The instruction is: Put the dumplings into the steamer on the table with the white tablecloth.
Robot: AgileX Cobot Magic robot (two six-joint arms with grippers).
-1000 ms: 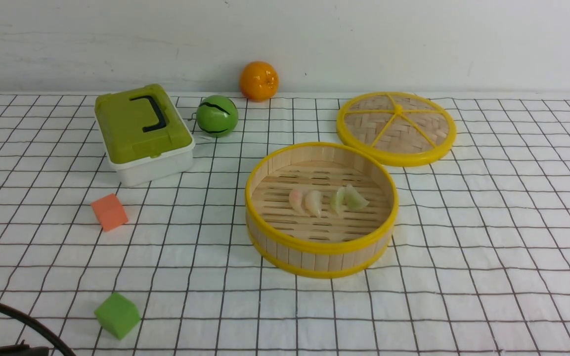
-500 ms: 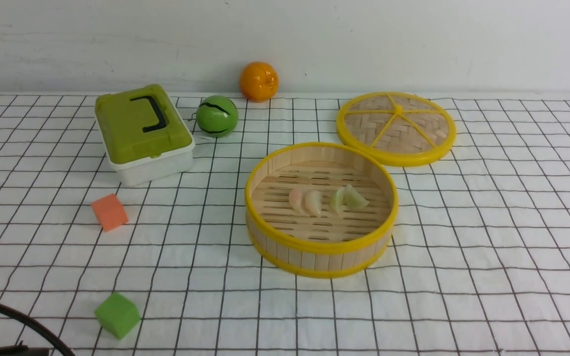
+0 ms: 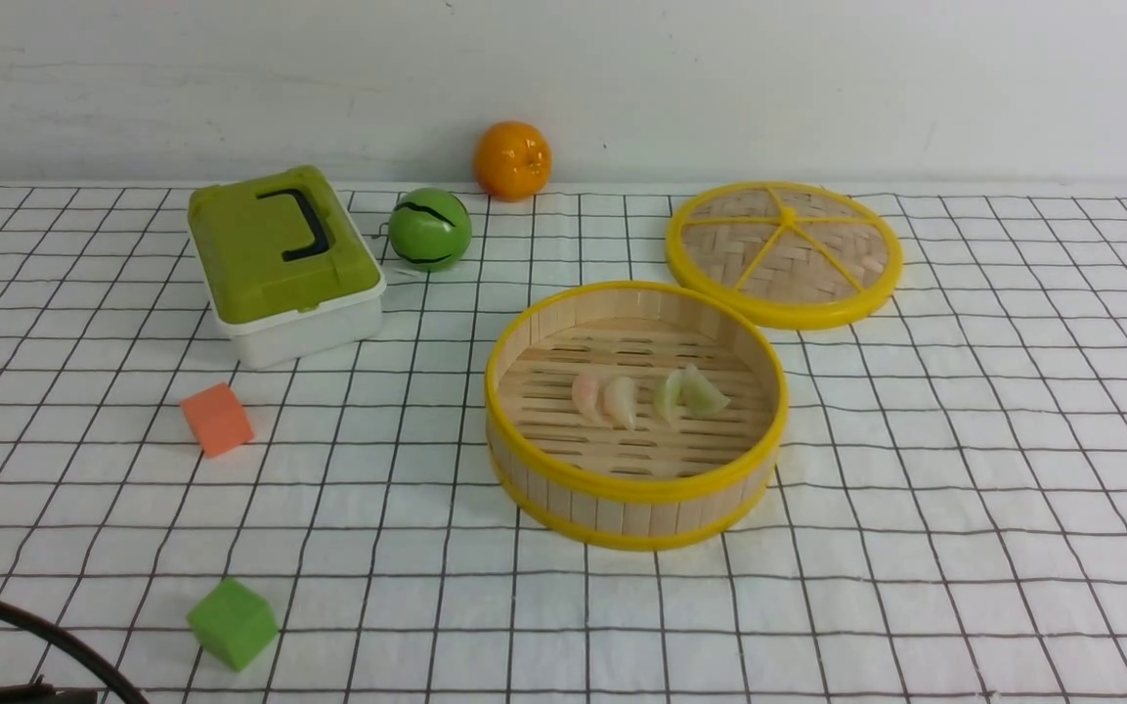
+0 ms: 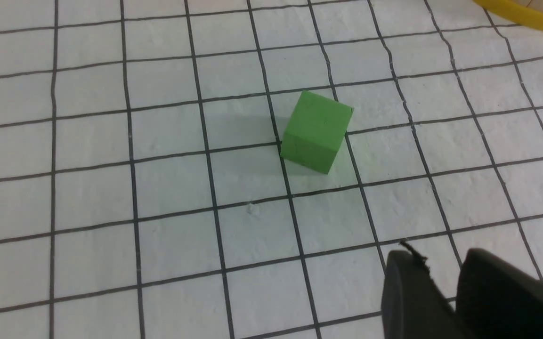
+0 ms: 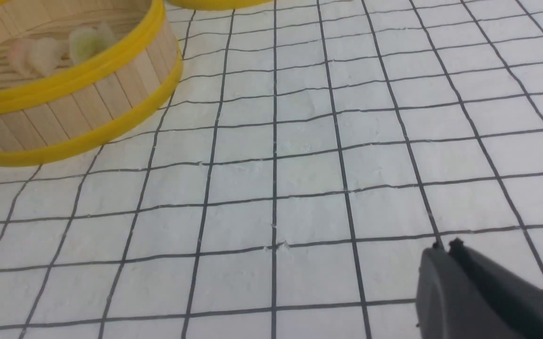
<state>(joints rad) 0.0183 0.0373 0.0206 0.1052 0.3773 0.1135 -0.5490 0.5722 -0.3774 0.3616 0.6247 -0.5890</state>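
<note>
Green cube (image 3: pixel 232 623), orange cube (image 3: pixel 217 418), lidded box (image 3: pixel 282 262) left of steamer (image 3: pixel 635 486); four translucent dumplings (image 3: pixel 643 396) inside. Left pincer (image 4: pixel 441 278) slightly parted, right pincer (image 5: pixel 444 248) closed, both empty.

Right wrist view. Steamer (image 5: pixel 71 96) stands on the white tablecloth (image 5: pixel 299 179), only partly in frame. Dumplings (image 5: pixel 59 47) lie inside it on the slatted floor: two pinkish ones touching, with pale green ones just beside them, probably two, though the blur makes the count unsure. A yellow rim edge (image 5: pixel 219 4) shows beyond the steamer. Right gripper (image 5: pixel 444 246), well apart from the steamer, has its dark fingertips pressed together over bare cloth, holding nothing.
</note>
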